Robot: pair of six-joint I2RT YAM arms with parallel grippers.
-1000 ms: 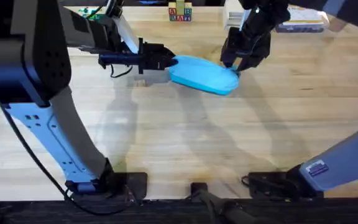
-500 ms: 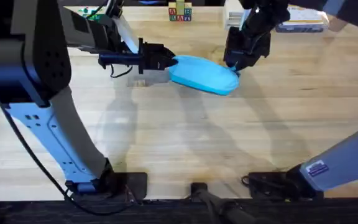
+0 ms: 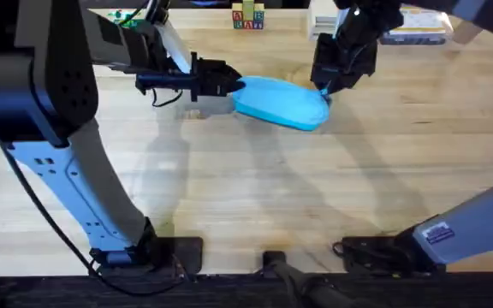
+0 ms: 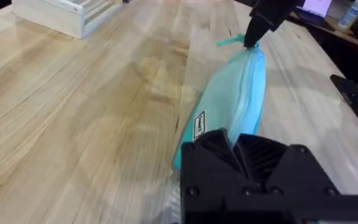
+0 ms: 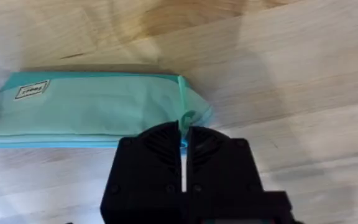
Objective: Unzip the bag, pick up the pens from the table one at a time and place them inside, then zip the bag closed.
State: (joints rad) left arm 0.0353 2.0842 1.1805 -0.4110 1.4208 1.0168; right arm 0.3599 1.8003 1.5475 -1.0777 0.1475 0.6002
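The bag (image 3: 279,103) is held over the counter (image 3: 255,188), toward its far side. The left gripper (image 3: 229,84) sits at the bag's left end, the right gripper (image 3: 325,88) at its right end.

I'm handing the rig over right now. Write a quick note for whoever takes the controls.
Left gripper: shut on one end of the bag.
Right gripper: at the bag's other end, fingers closed at the teal zipper pull.
Bag: held up between the grippers, zipper looks closed along its whole length.
Done: bag braced, pull reached.
Left: unzip, load the pens one at a time, zip shut. Find the pens before loading.
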